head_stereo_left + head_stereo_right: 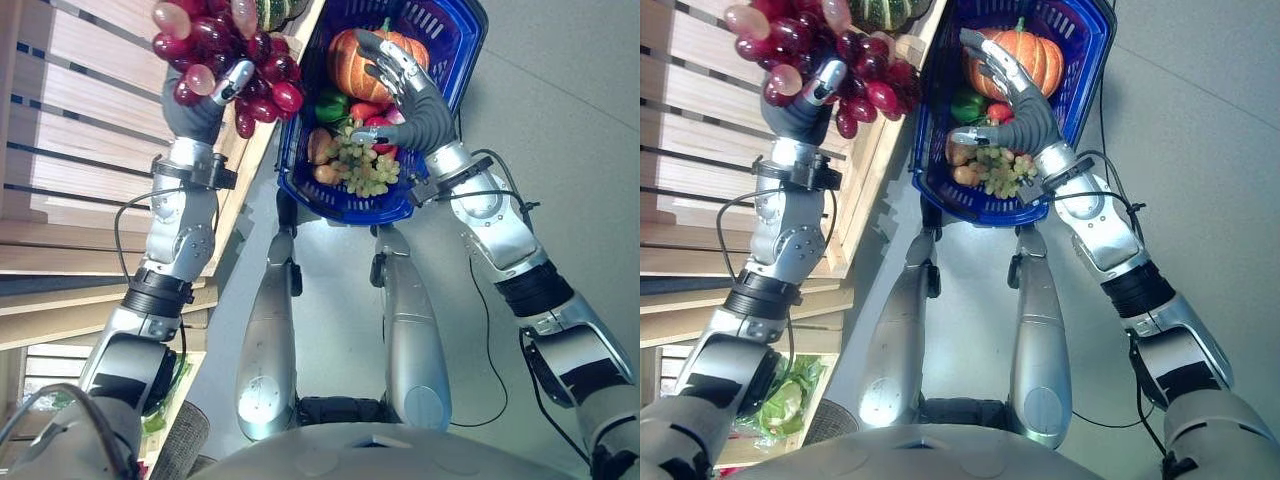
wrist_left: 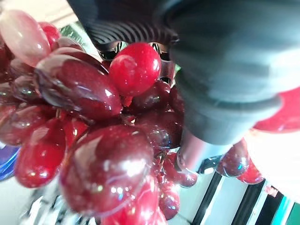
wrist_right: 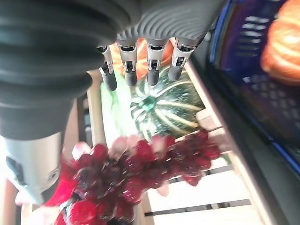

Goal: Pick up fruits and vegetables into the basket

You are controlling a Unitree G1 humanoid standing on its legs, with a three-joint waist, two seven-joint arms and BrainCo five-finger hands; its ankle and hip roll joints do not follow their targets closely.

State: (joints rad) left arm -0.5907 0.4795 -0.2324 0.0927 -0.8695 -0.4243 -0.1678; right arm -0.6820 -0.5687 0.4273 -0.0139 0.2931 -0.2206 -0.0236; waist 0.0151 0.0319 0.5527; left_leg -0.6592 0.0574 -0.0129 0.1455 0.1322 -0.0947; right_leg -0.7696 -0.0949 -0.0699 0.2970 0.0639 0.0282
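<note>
So the left hand [image 1: 200, 105] has its fingers curled round a bunch of red grapes [image 1: 235, 60], lifted clear of the wooden shelf [image 1: 80, 120] and hanging just beside the blue basket [image 1: 300, 150], not over it yet. In the left wrist view the grapes [image 2: 93, 140] crowd right up against the palm, so it looks like it's holding the cluster by the berries rather than by a stem, though I can't see a stem either way.

The right hand [image 1: 405, 85] is over the basket with its fingers straight and spread, holding nothing, well above the pumpkin [image 1: 355, 60]. Already in there below that hand: green grapes [image 1: 365, 165], a green pepper [image 1: 330, 105], something red and a couple of brownish pieces I can't make out.

What I'd worry about:
- A grip on loose berries is sketchy. One slipping out could drop the whole bunch down the gap between shelf and basket onto the floor.
- The dangling grapes sit well above the basket rim, so letting go from up there could knock some off.
- The right hand is parked right where the grapes want to land. If it doesn't clear out, the two hands could bump.
- A striped squash [image 3: 159, 105] sits on the shelf just past the grapes; a sloppy swing might nudge it.
</note>
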